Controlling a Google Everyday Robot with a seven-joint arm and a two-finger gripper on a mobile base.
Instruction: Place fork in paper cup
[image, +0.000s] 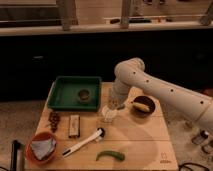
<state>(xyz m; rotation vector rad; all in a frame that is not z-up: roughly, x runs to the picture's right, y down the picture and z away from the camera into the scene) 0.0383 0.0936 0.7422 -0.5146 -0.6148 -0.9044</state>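
Observation:
The paper cup (108, 115), short and white, stands near the middle of the wooden table (145, 142), just right of the green tray. My gripper (114, 104) hangs at the end of the white arm directly over the cup's mouth, close to its rim. The fork does not show anywhere in the view. It does not lie on the open table, and the gripper and cup hide whatever is between them.
A green tray (64, 95) with a small round object stands at the back left. A dark brown bowl (143, 106) sits right of the cup. A white-handled brush (81, 143), a green pepper (110, 155), an orange bowl (42, 148), a brown block (75, 125) and dark berries (54, 120) lie at the front and left.

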